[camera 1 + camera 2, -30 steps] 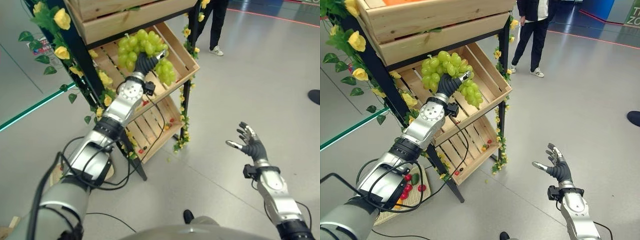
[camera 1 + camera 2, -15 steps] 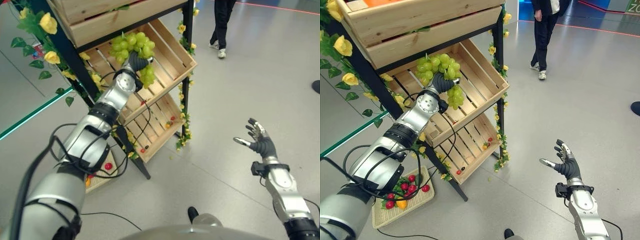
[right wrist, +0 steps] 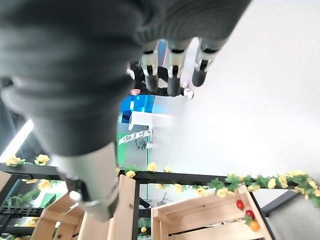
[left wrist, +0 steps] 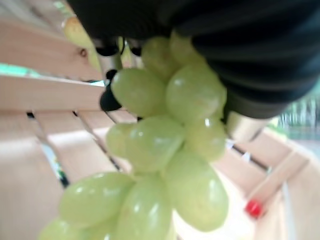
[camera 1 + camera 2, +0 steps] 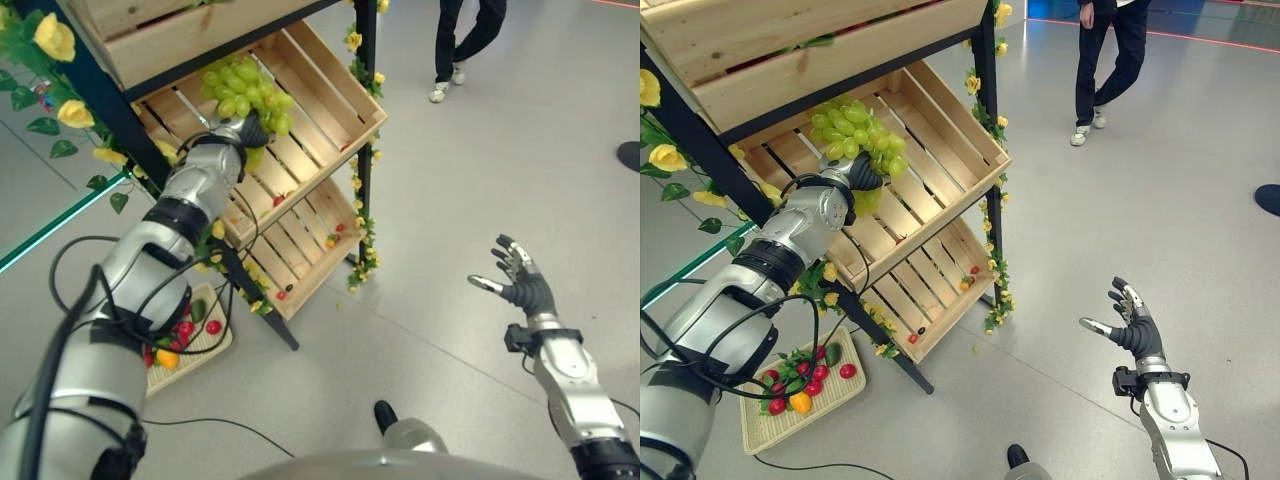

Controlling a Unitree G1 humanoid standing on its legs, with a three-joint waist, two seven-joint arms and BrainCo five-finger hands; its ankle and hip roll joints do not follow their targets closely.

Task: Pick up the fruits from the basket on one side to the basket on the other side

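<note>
Left eye view: the left hand (image 5: 248, 130) reaches to about 11 o'clock, into the middle wooden crate (image 5: 330, 95) of the flower-trimmed rack, its fingers curled round a bunch of green grapes (image 5: 240, 88). Most of the bunch bulges above the hand, and a few grapes hang below it. The right hand (image 5: 520, 285) hangs over bare floor at 4 o'clock, fingers spread and holding nothing. A person's legs (image 5: 470, 45) stand at 1 o'clock.

Right eye view: a flat woven basket (image 5: 840, 400) lies on the floor at 8 o'clock, by the rack's foot, holding small red fruits (image 5: 805, 385). The lower crate (image 5: 930, 290) sits beneath the middle one.

Left wrist view: grapes press against the dark cover and dangle past it over crate slats.

Right wrist view: straight fingers (image 3: 172, 65) point over open floor.
</note>
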